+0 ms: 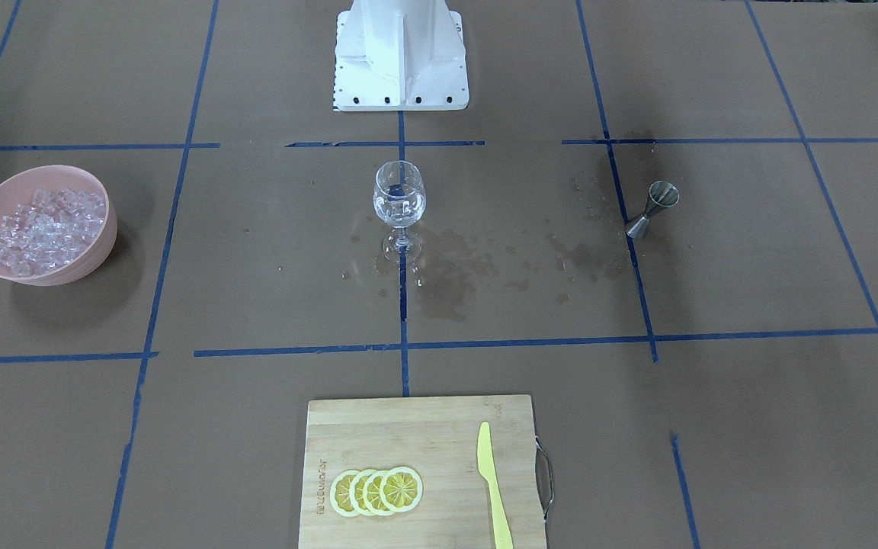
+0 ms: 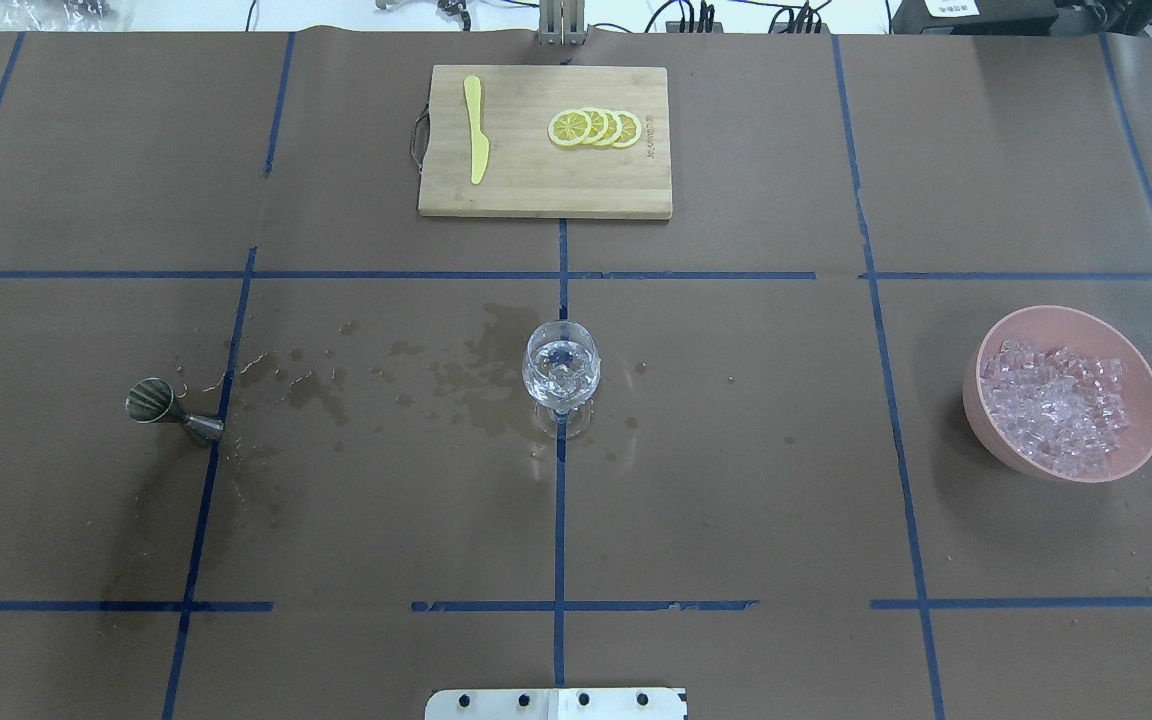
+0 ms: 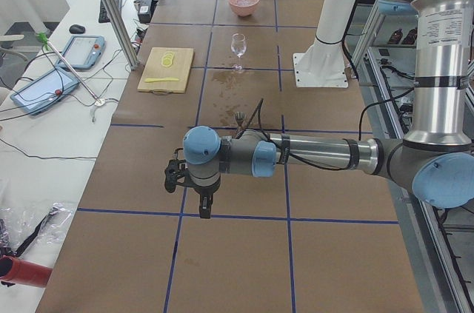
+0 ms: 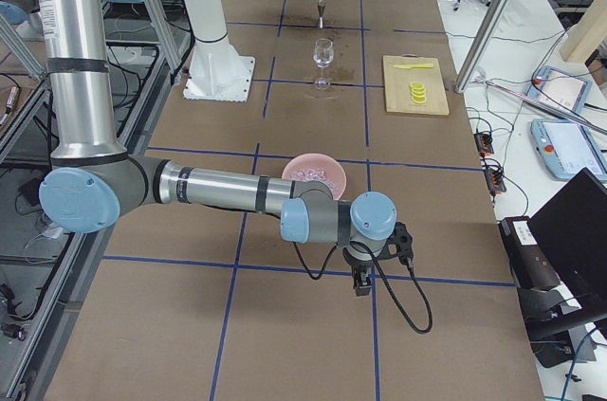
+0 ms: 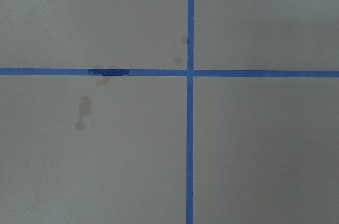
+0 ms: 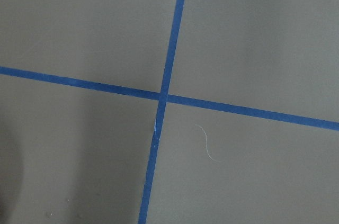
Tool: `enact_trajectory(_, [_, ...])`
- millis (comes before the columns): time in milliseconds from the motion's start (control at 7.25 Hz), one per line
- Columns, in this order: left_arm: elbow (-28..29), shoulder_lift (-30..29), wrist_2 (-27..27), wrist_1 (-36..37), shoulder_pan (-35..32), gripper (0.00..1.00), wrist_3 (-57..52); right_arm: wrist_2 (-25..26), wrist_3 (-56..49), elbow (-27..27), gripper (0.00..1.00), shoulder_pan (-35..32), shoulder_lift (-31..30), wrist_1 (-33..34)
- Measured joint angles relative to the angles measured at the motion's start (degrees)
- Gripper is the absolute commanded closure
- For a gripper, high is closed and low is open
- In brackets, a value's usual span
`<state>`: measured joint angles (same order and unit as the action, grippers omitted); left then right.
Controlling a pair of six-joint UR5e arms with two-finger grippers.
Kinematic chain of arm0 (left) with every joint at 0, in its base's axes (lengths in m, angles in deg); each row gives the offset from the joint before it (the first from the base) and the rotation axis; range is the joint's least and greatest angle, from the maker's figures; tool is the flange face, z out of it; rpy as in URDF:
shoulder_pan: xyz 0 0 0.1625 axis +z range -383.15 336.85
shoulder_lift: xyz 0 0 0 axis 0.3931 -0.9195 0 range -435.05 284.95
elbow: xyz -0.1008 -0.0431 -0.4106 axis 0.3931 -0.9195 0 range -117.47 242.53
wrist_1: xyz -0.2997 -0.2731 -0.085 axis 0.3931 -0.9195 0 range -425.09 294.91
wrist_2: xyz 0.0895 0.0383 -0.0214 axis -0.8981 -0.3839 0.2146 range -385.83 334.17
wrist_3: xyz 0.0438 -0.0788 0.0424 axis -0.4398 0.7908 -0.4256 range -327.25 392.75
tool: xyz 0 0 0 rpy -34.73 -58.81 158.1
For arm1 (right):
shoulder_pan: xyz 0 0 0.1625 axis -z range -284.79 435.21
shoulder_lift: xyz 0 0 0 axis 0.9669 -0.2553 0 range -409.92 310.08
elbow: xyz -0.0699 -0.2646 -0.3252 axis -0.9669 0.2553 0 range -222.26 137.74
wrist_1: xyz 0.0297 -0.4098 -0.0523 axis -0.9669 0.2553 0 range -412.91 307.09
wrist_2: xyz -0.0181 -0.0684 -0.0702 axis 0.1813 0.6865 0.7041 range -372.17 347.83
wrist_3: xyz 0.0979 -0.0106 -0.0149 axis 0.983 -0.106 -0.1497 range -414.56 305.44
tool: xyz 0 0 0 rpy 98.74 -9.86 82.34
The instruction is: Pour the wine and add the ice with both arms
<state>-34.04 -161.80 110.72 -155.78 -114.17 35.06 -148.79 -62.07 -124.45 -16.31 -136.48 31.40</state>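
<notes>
The left hand (image 3: 205, 211) hangs fingers-down at the end of the left arm (image 3: 318, 156), high over bare brown paper at the surface's end on the robot's left. Its wrist camera shows only a crossing of blue tape (image 5: 190, 72) and a few faint spots. I cannot tell whether its fingers are apart or together. The right hand (image 4: 361, 284) hangs the same way from the right arm (image 4: 223, 191) at the opposite end of the surface, and its state cannot be told either.

The wine glass (image 1: 399, 200) stands upright at the middle of the surface, on a blue tape line in front of the white pedestal (image 1: 401, 53). Its bowl holds clear wine (image 2: 561, 385) with a few ice (image 2: 560, 368) cubes in it.

Dark wet stains (image 1: 447, 267) spread over the paper from the foot of the glass toward the steel jigger (image 2: 171, 410), which stands on the robot's left, between the glass and the left hand. A pink bowl (image 2: 1066, 312) heaped with ice sits on the robot's right, between the glass and the right hand. On the far side from the robot lies a wooden cutting board (image 1: 408, 435) with four overlapping lemon slices (image 1: 376, 490) and a yellow knife (image 1: 492, 484).

The glass is well apart from both hands, and neither hand holds anything.
</notes>
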Motion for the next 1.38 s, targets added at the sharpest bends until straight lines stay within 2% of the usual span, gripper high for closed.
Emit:
enact_trajectory(414, [0.1,0.1,0.0,-0.1,0.0,0.00,0.1,0.3,10.6,-4.4,0.00,-0.7,-0.1,-1.0])
enact_trajectory(1379, [0.7,-0.2,0.2,-0.4,0.0,0.00,0.2,0.5,12.5,-5.4,0.00,-0.8,-0.5,-0.8])
